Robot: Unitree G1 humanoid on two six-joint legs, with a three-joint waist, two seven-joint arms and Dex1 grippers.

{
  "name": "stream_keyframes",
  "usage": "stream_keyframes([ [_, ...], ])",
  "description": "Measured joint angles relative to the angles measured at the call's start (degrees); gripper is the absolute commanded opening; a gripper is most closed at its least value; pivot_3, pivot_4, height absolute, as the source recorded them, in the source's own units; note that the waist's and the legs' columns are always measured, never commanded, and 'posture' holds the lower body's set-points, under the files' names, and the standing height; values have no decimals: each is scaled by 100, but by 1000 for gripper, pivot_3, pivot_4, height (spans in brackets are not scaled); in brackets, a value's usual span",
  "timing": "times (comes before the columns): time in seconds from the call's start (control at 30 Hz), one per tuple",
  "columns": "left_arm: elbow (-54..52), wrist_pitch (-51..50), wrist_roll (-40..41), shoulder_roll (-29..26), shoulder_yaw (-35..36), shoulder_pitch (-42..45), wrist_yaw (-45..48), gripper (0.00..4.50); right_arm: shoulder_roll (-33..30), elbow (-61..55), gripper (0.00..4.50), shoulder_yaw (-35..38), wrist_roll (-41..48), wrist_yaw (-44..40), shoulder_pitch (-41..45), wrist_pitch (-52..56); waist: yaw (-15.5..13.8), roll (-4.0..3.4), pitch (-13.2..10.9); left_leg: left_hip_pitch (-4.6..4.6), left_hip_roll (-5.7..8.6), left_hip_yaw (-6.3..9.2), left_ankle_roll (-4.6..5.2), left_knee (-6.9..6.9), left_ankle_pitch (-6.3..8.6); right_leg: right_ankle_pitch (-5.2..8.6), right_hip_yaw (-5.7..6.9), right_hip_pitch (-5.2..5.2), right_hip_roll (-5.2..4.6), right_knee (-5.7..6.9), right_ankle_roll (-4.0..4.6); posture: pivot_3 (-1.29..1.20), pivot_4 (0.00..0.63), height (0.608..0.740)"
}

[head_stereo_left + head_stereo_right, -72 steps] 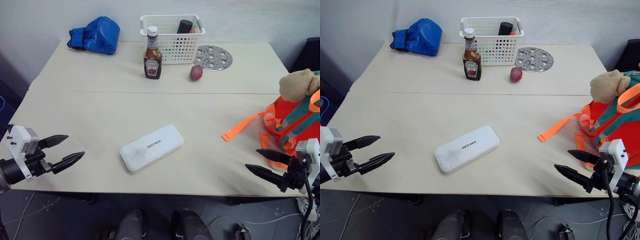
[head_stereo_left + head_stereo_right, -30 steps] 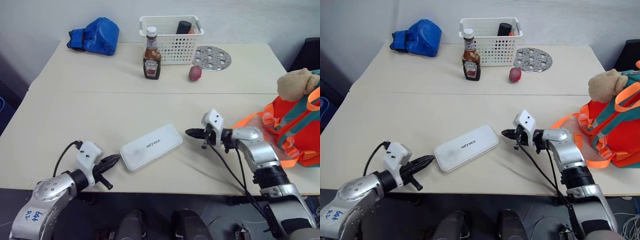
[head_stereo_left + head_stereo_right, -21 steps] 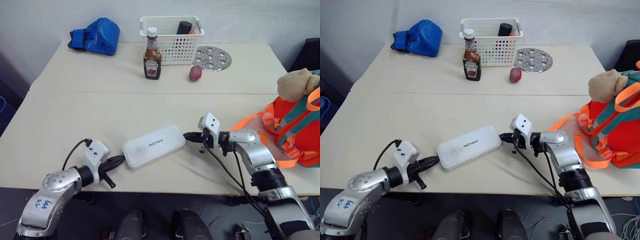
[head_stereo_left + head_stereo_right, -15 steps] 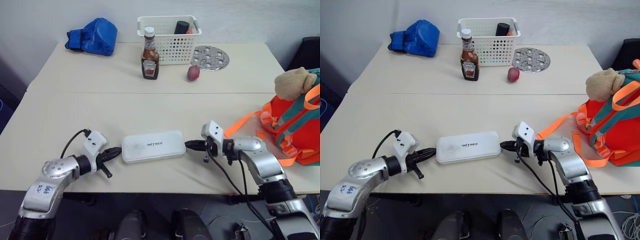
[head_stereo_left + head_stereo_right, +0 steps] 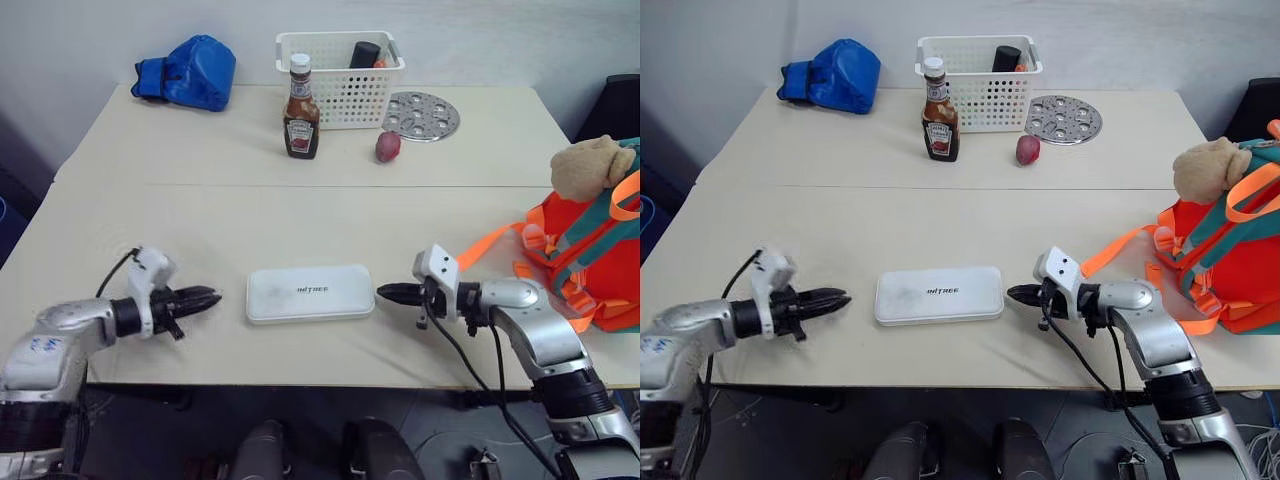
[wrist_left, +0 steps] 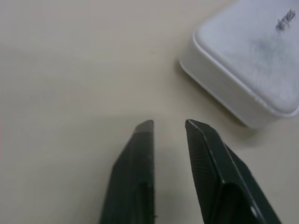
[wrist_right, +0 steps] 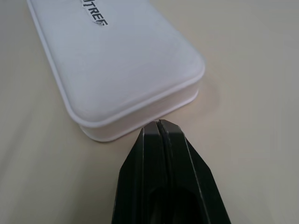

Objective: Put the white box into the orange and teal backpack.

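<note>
box squared up between two grippers, nothing gripped yet

nearest the table's front edge, the white box [image 5: 310,293] lies flat, its long side running along that edge. the left gripper [image 5: 203,298] sits just off its left end with fingers parted a little and empty. the right gripper [image 5: 391,293] has its fingers pressed together, tips just at the box's right end, holding nothing; likely a pusher here, not a clamp. the orange and teal backpack [image 5: 590,260] slumps at the table's right edge, well apart from the box. far back stand a ketchup bottle [image 5: 302,110] and white basket [image 5: 340,62].
</note>
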State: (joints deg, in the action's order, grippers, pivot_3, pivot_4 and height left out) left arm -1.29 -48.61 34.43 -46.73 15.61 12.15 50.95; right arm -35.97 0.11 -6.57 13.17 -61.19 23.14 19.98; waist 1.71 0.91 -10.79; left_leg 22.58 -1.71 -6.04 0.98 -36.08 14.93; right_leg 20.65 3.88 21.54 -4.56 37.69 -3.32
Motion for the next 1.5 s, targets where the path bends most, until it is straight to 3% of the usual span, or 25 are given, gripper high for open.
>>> stream_keyframes([
  [0.2, 255, -1753, 886, -45, 176, 338, -5, 4039, -40, 258, 0, -169, -106, -253, 247, -250, 9, 3, -2, 0, 0, 0, -21, 2, -11, 0, 1, 3, 2, 3, -1, 0, 150, 740],
  [0.37, 891, -2632, 1144, 221, 97, 1077, -109, 4039, -30, 312, 0, -225, -131, -376, 360, -353, -16, 15, -8, -1, 3, 2, -26, -5, -18, 0, 2, -1, 1, 9, -1, 0, 150, 740],
  [0.5, 1567, -2873, 1050, 508, -396, 1889, -194, 4039, -30, 361, 0, -325, -185, -485, 368, -483, -20, 22, -8, 1, 5, 2, -34, -8, -22, -1, 4, -2, 1, 10, -2, 0, 150, 740],
  [0.83, 2325, -2547, 369, 695, -1782, 2788, 479, 4039, -24, 498, 0, -424, -368, -431, 362, -607, -45, 25, -9, -8, 6, -2, -41, -14, -31, 0, 0, -8, 5, 15, -2, 0, 150, 740],
  [1.33, 3388, -2136, -357, 897, -2772, 3769, 1562, 4039, 27, 483, 0, -435, -425, -365, 234, -788, -112, 29, -11, 1, 6, -4, -39, -21, -31, 0, -2, -2, 4, 14, -2, 0, 150, 740],
  [1.5, 3597, -2086, -461, 1072, -2860, 3956, 1903, 2892, 97, 477, 0, -435, -484, -277, 185, -877, -110, 31, -12, 10, 5, -2, -39, -21, -31, 0, 0, 5, 5, 14, -2, 0, 150, 740],
])
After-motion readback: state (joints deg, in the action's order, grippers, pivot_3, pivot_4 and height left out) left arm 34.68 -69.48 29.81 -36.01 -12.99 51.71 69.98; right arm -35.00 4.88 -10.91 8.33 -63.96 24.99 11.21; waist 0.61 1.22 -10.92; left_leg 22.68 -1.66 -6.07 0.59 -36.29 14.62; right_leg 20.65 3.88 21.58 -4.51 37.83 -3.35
